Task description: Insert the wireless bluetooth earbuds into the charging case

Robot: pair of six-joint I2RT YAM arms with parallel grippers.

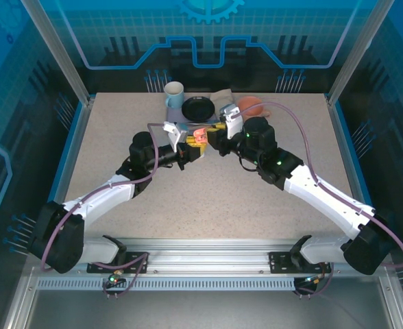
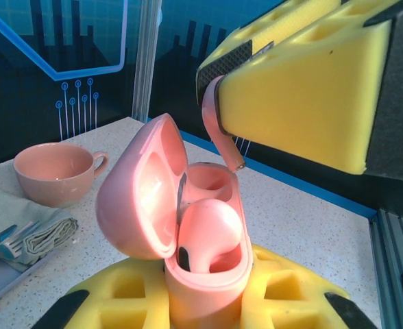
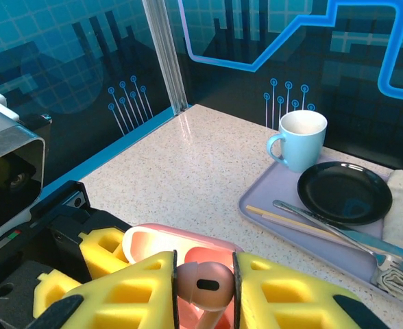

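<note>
Right pincer (image 3: 203, 312) clamped on pink earbud (image 3: 205, 281), seemingly by its head: light, slick, hard shell. Left pincer (image 2: 201, 312) clamps open charging case (image 2: 136, 199).

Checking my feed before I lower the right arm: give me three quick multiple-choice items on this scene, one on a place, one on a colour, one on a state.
1. Where is the charging case?
A) held in the left gripper
B) on the tray
C) inside the mug

2. What colour is the earbud in the right gripper?
A) white
B) black
C) pink

3. The case's lid is:
A) shut
B) open
C) missing

Answers:
1 A, the left wrist view shows its base clamped in that gripper.
2 C, the pinched bud is plainly pink.
3 B, the lid is swung back, with a seated earbud showing inside.
</note>
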